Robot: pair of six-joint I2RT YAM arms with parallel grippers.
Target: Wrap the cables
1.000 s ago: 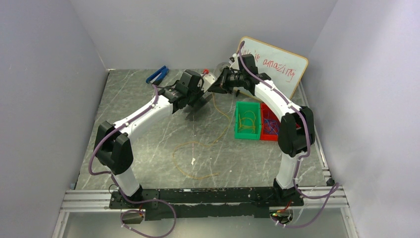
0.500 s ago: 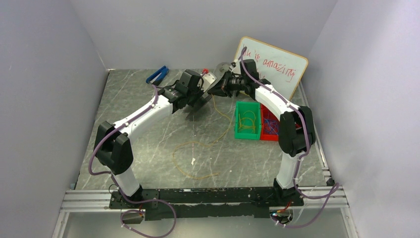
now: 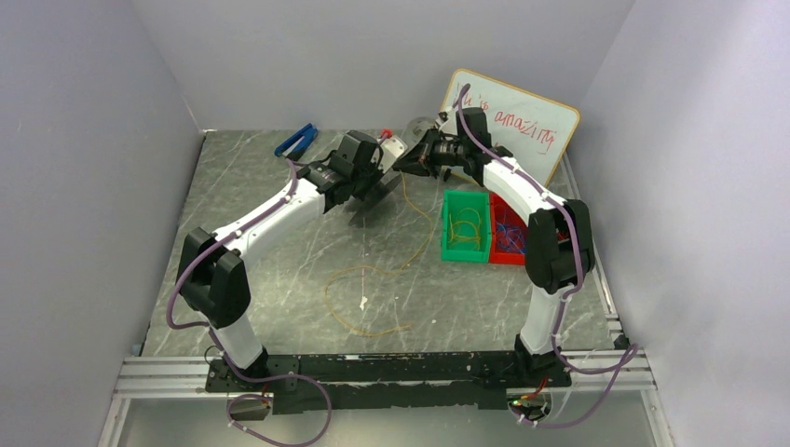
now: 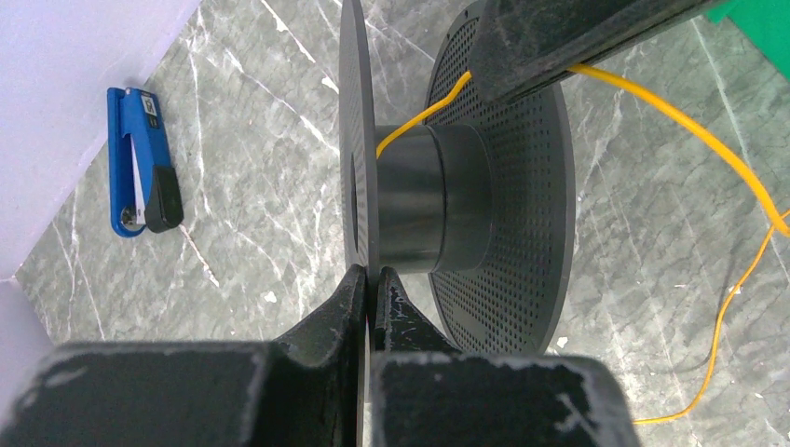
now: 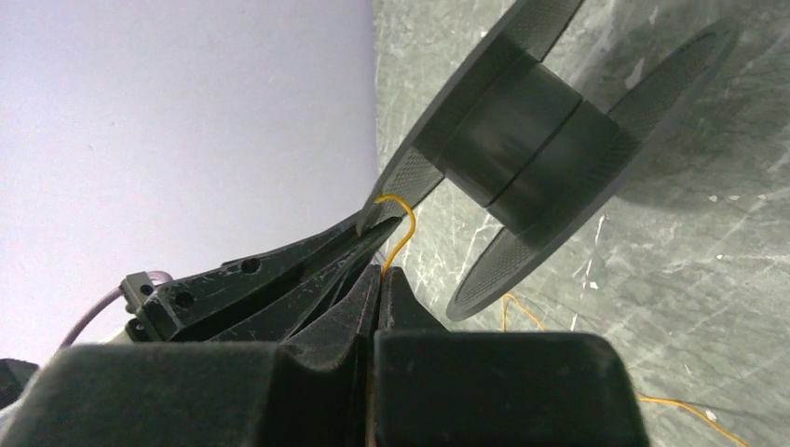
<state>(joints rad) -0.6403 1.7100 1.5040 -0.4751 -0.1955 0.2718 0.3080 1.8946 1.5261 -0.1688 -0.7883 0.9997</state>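
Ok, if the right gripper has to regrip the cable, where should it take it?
Probably the raised span of cable just past the spool, from the side, jaws across it. There it seems to hang clear of the table; farther down it lies flat, too thin to pinch easily.

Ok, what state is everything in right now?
left gripper, fingers shut on one spool flange.
right gripper, fingers shut on the cable at the spool.
spool, held on edge above the table, hub bare.
cable, one end at the hub, the rest in loose loops on the table.
green bin, holds yellow cables.
red bin, holds blue-purple wires.
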